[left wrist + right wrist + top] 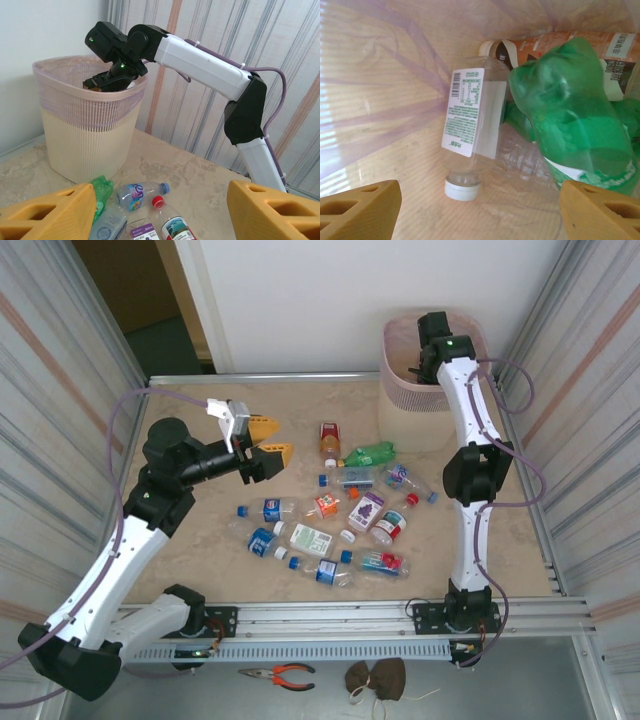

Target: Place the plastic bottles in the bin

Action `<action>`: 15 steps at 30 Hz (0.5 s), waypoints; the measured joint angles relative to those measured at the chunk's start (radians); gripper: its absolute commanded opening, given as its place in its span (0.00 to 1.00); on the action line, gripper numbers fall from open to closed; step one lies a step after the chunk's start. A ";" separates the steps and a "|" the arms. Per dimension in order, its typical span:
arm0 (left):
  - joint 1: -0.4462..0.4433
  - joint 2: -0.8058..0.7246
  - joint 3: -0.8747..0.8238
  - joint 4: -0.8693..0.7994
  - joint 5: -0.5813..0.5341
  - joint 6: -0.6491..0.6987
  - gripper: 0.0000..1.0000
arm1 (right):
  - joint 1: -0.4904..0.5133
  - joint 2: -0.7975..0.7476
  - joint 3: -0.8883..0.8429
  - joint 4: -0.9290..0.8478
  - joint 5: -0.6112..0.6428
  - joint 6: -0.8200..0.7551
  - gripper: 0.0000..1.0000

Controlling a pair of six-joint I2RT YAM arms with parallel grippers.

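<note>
Several plastic bottles point(330, 520) lie scattered on the table's middle. The cream-pink bin point(432, 375) stands at the far right; in the left wrist view the bin point(85, 135) rises behind a clear bottle point(137, 194) and a red-capped one point(170, 222). My right gripper point(428, 352) reaches down into the bin, open, with nothing between its fingers point(360, 210). Below it on the bin floor lie a clear white-capped bottle point(472, 125), a green bottle point(570, 120) and a brown-labelled one point(550, 45). My left gripper point(268, 440) hovers open left of the pile.
Orange-handled pliers point(280, 674) and a brown cloth lump point(377, 677) lie below the table's front rail. Striped curtains point(60, 370) close in both sides. The right arm point(210, 65) arches over the table's right part.
</note>
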 measured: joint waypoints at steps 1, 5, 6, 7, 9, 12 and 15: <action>0.000 0.000 0.000 0.000 -0.005 -0.005 0.70 | -0.002 0.000 0.000 -0.001 0.000 0.000 0.80; 0.000 0.000 0.000 -0.019 -0.037 -0.026 0.70 | -0.002 -0.014 0.000 -0.002 0.002 0.000 0.80; 0.000 0.000 0.000 -0.030 -0.054 -0.036 0.70 | -0.002 -0.024 0.000 -0.002 0.004 -0.002 0.80; 0.000 -0.001 0.000 -0.045 -0.073 -0.048 0.70 | -0.002 -0.036 0.000 -0.002 0.006 -0.005 0.80; 0.000 -0.002 0.000 -0.079 -0.116 -0.077 0.70 | -0.002 -0.065 0.000 0.001 0.012 -0.024 0.79; 0.000 -0.002 0.000 -0.144 -0.197 -0.135 0.70 | 0.001 -0.117 0.000 0.013 0.026 -0.066 0.78; 0.000 -0.002 -0.003 -0.220 -0.287 -0.212 0.71 | 0.007 -0.167 0.001 0.031 0.045 -0.125 0.78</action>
